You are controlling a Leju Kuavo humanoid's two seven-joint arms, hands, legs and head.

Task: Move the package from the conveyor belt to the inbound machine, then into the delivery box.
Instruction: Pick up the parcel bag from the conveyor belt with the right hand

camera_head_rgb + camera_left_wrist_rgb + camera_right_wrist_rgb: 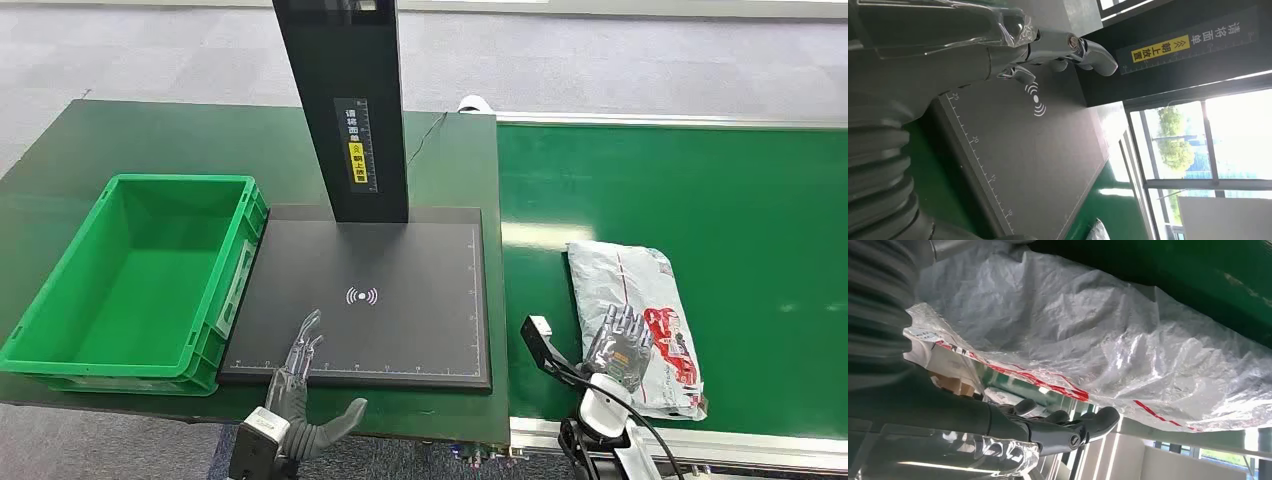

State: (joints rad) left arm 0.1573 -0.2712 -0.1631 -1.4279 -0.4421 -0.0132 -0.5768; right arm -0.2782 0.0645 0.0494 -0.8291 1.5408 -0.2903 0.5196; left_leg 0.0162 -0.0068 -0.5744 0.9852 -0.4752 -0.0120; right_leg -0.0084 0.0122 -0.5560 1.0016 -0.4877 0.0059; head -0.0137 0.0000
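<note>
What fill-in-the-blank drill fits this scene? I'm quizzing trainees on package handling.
1. The grey plastic package lies on the green ____.
2. The right hand rests on the ____.
3. The left hand hovers over the black ____ machine.
4. The green delivery box holds ____.

Missing words: conveyor belt; package; inbound; nothing

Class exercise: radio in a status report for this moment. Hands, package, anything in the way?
Left hand open over the scanner pad. Right hand on the package on the conveyor belt, grip unconfirmed. Green crate empty. Path to pad clear.
</note>
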